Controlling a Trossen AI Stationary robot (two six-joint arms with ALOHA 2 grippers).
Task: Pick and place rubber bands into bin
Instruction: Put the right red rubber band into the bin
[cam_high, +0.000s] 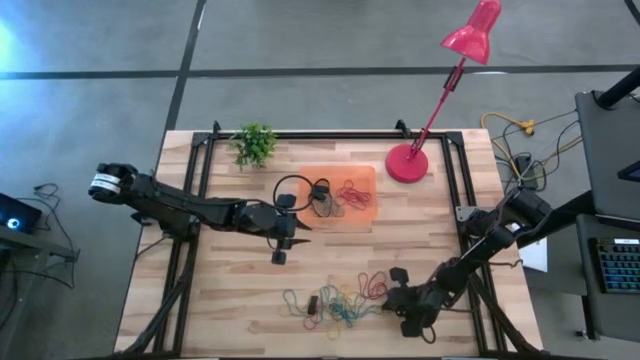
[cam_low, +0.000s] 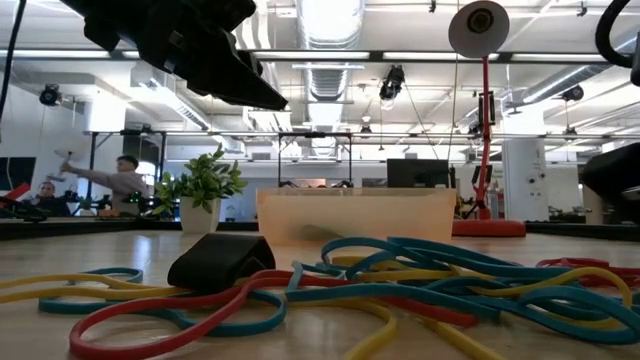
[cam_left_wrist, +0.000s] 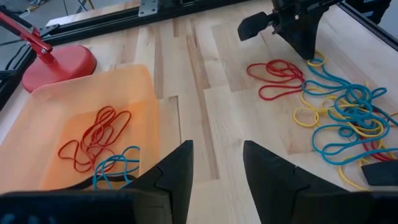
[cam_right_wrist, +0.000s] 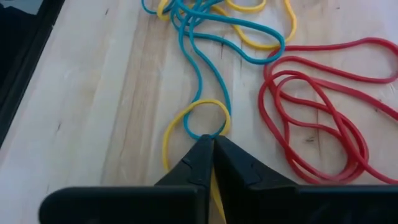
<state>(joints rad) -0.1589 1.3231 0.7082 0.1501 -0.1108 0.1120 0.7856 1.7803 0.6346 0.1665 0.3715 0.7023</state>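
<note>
Right gripper (cam_right_wrist: 211, 146) jaws seemingly pinch rubber bands (cam_right_wrist: 205, 118) beside bin (cam_high: 368, 175).

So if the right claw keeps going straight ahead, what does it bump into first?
The right claw would probably first meet the yellow band looped with a blue band right at its tips. The red bands lie off to one side. Its fingers look shut.

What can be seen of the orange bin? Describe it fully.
The bin is a shallow rectangular tray of translucent orange plastic, lying flat on the wooden table between the small plant and the red lamp base. Red rubber bands, a blue one and a black one lie inside. The left gripper, open, is beside it, not touching.
</note>
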